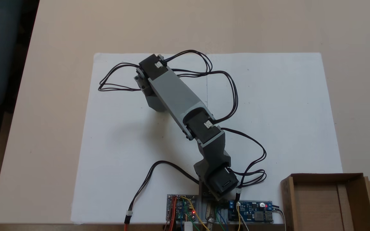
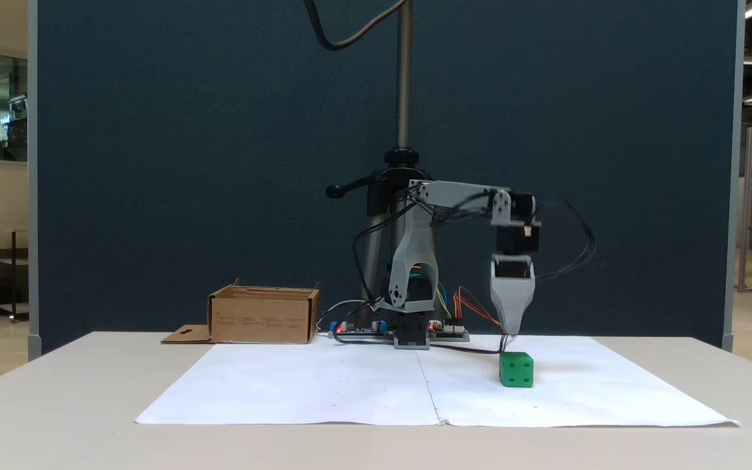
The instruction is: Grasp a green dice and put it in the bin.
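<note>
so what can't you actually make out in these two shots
- Green dice: seen from the side; from above the arm covers it.
- Gripper: jaws overlap, open or shut unclear.
- Bin: bottom edge cuts it off from above; its wall hides the inside in the side view.

Dark blue partition (image 2: 187, 163) behind table (image 2: 56, 405)

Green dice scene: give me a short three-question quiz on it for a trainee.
1. True or false: the green dice lies inside the bin.
2. What does the dice rest on? A) white paper B) bare tabletop C) a circuit board
3. Fill in: in a fixed view, the bin stands to the ___ of the arm's base.

Key: 1 false; 2 A; 3 left.
</note>
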### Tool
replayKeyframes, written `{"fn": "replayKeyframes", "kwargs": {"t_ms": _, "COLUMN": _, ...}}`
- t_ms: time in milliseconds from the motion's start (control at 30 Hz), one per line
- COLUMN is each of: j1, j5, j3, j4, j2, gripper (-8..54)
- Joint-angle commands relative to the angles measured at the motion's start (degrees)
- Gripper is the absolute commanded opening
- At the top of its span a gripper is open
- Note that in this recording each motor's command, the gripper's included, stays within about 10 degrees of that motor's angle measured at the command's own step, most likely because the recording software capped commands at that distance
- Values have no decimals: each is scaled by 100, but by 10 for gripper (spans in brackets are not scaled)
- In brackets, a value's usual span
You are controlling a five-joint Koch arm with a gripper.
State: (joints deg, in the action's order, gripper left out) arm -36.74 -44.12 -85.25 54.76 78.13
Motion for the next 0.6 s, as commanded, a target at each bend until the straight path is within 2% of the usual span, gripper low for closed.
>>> {"fn": "replayKeyframes", "kwargs": {"t_ms": 0, "j1": -88, "j5": -536, "j3": -18, "j4": -422, "j2": 105, "gripper": 423}}
{"fn": "replayKeyframes", "kwargs": {"t_ms": 567, "j1": -149, "j5": -589, "j3": -26, "j4": -615, "j2": -70, "gripper": 423}}
